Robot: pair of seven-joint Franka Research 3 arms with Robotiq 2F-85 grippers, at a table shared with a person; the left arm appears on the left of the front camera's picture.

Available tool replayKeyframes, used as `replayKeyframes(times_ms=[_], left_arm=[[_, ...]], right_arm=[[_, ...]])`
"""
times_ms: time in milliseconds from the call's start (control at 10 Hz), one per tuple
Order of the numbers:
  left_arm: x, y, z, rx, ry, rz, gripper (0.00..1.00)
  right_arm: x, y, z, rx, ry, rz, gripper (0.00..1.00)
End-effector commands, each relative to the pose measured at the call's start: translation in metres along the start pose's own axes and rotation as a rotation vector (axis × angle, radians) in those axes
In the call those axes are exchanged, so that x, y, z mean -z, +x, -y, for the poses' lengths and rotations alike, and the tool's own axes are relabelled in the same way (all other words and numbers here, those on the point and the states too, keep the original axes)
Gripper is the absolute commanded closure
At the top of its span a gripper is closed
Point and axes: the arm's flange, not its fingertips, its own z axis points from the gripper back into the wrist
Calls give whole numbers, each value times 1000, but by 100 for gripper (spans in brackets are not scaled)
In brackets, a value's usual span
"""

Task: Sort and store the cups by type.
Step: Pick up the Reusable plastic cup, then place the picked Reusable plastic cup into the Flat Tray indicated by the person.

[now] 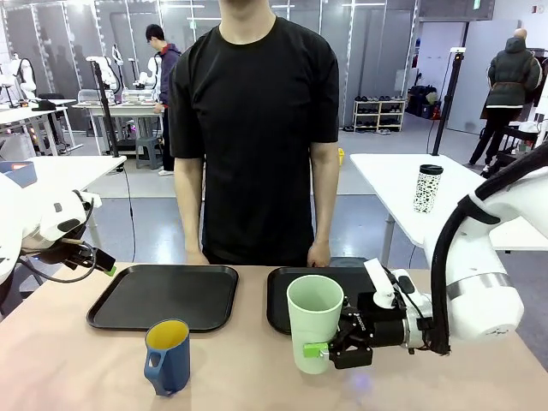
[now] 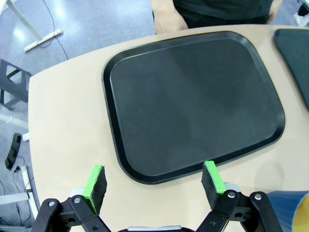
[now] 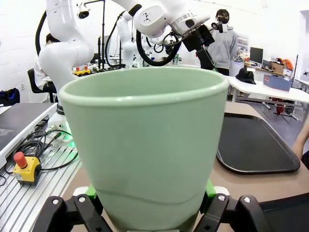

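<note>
The pale green tumbler (image 1: 314, 317) is held upright above the table's front, just in front of the right black tray (image 1: 281, 301). My right gripper (image 1: 321, 351) reaches in from the right and is shut on the tumbler's lower part. In the right wrist view the tumbler (image 3: 145, 145) sits between the green pads (image 3: 208, 188). The dark blue mug (image 1: 168, 355) with a yellow inside stands at front left, handle toward me; its corner (image 2: 289, 210) shows in the left wrist view. My left gripper (image 1: 104, 264) (image 2: 154, 174) is open and raised to the left of the left tray, holding nothing.
The left black tray (image 1: 163, 295) (image 2: 193, 101) lies bare. A person stands at the far side with a hand (image 1: 319, 254) resting by each tray's far edge. A white speckled cup with a black lid (image 1: 427, 188) stands on a separate white table behind.
</note>
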Motion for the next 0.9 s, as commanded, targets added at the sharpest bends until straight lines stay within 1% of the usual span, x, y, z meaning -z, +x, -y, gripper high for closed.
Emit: replayKeyframes(times_ms=[0, 800], left_arm=[[0, 1, 0, -1, 1, 2, 0], [0, 1, 0, -1, 1, 2, 0]], right_arm=[[1, 1, 0, -1, 7, 7, 43], [1, 1, 0, -1, 7, 7, 43]])
